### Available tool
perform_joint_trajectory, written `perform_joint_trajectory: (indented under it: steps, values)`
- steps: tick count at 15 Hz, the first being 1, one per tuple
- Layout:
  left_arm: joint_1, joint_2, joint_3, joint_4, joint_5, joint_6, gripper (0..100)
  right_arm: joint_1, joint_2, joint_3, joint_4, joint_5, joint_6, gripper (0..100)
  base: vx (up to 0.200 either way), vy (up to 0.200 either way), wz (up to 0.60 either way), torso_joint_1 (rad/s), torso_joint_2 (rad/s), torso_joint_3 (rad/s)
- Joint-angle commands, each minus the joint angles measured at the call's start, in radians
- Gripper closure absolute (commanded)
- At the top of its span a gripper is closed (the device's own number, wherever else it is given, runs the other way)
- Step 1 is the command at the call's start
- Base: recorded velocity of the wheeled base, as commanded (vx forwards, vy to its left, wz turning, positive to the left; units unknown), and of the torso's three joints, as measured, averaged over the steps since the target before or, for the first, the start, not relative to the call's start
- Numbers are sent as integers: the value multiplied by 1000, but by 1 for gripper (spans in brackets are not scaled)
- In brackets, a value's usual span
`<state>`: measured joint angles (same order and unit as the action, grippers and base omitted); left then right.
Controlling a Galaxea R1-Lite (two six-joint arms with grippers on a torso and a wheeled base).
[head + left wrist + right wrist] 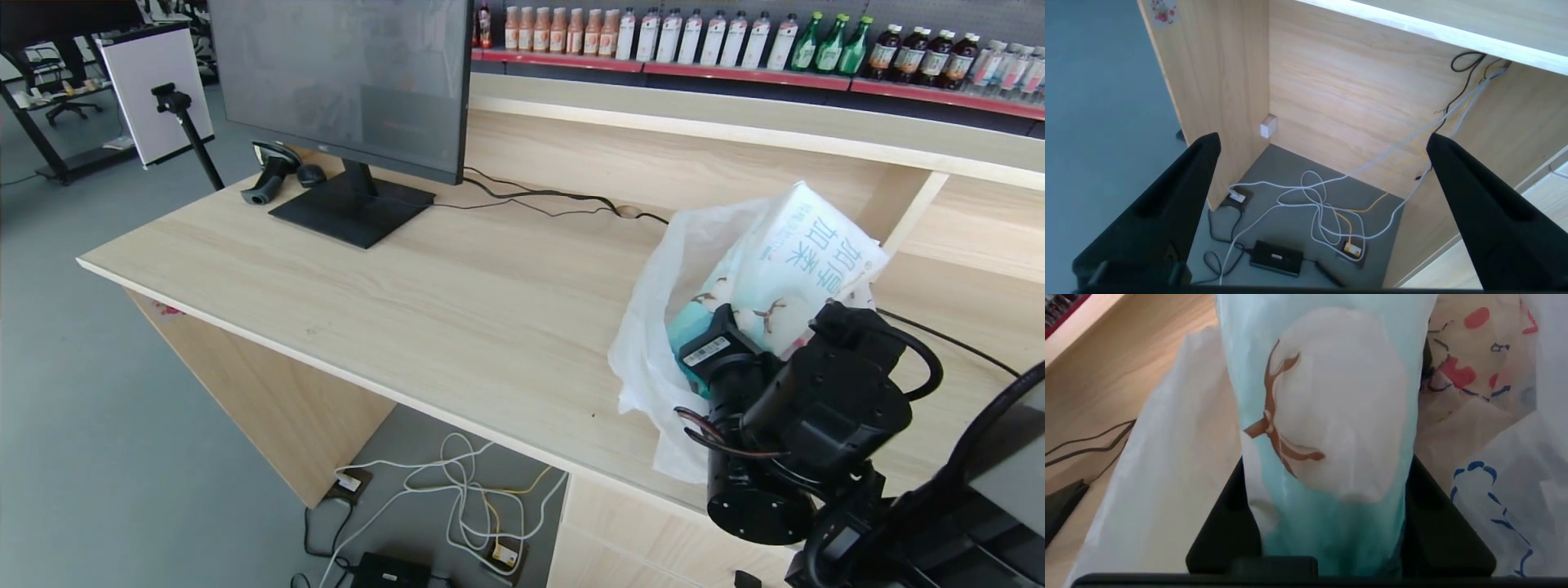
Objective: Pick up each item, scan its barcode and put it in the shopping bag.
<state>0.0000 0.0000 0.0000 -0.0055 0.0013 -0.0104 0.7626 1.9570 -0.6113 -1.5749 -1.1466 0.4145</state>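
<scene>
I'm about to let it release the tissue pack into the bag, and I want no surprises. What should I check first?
1. Right hand shut on tissue pack: ok.
2. Pack's lower end inside the shopping bag mouth: ok.
3. Room in the bag beside the printed item lying in it: cannot tell.
4. Bag well back from the counter front edge: not ok, it lies right at the edge.
5. Left hand open, in front of the counter, clear of the bag: ok.
6. Barcode scanned: cannot tell; the scanner lies by the monitor.
</scene>
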Motion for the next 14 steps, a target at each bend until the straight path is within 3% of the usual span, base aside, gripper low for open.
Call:
perform_joint_trajectory:
  steps: [1, 4, 5, 14]
  values:
    - [0, 0, 0, -1, 0, 0, 0, -2, 11, 33, 4, -2, -3, 100, 0, 0, 0, 0, 0, 0]
    - [0, 0, 0, -1, 0, 0, 0, 1, -1, 111, 4, 7, 4, 100, 0, 0, 0, 0, 0, 0]
    - [0, 0, 0, -1, 0, 0, 0, 1, -3, 110, 4, 7, 4, 0, 0, 0, 0, 0, 0, 0]
    - [0, 0, 0, -1, 0, 1, 0, 1, -30, 97, 4, 8, -40, 0, 0, 0, 0, 0, 0, 0]
